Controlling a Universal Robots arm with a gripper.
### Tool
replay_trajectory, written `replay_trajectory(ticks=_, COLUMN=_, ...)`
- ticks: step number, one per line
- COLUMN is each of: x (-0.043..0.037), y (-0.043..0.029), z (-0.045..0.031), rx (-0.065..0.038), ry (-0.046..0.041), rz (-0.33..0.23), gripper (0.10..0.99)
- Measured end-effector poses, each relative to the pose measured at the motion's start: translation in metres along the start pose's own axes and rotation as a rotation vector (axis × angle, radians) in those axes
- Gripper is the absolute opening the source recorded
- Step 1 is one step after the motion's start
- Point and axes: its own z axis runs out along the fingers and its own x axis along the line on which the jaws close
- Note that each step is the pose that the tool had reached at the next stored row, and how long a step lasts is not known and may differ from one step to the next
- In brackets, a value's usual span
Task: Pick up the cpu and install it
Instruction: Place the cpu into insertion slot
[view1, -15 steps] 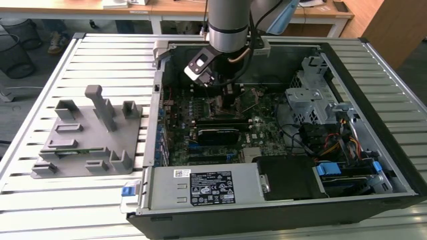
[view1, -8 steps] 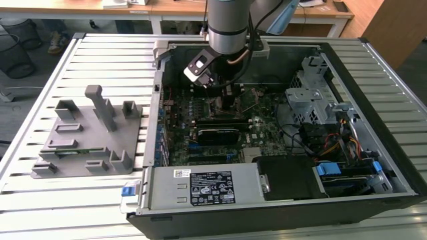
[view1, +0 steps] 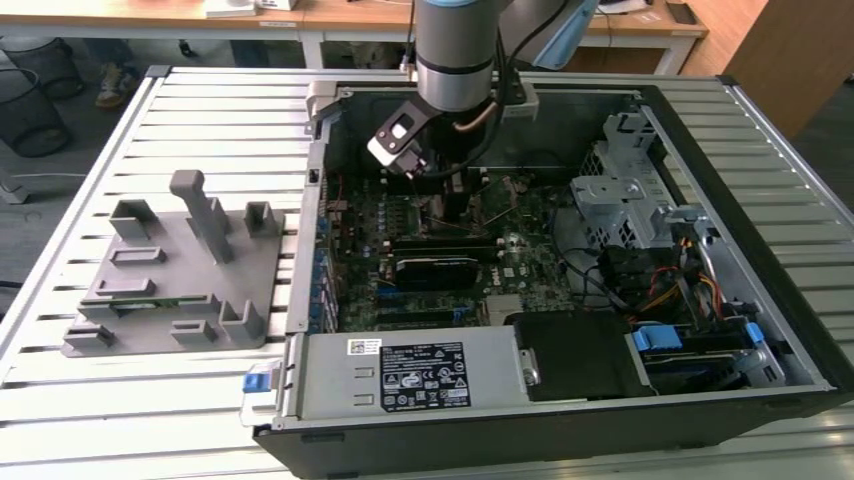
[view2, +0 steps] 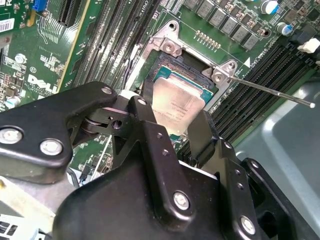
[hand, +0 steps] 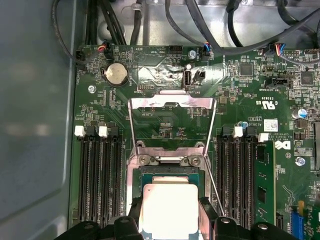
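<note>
The cpu (view2: 179, 100), a flat square chip with a silver-white top, lies level in or just over the black-framed socket (view2: 165, 65) on the green motherboard (hand: 240, 100). In both wrist views my gripper (view2: 170, 114) is shut on it, one black finger (view2: 145, 117) pressed against each of two opposite edges. The first wrist view has the cpu (hand: 169, 207) between the fingertips (hand: 135, 212), with the socket's metal load plate (hand: 172, 102) swung up and open beyond it. In the exterior view the gripper (view1: 445, 195) reaches down into the open computer case (view1: 694, 120).
The socket's thin lever (view2: 272, 91) sticks out sideways. Memory slots (hand: 97, 175) flank the socket. A grey plastic fixture (view1: 174, 290) with upright blocks stands on the slatted table at the exterior view's left. The power supply (view1: 400, 370), drive cage (view1: 621, 195) and cables (view1: 654, 290) crowd the case.
</note>
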Motion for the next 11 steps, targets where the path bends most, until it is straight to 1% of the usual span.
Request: replay_trajectory(ticks=11, x=-0.0001, y=-0.0007, z=0.0058, rx=0.0, ry=-0.0005, rz=0.008, gripper=0.525)
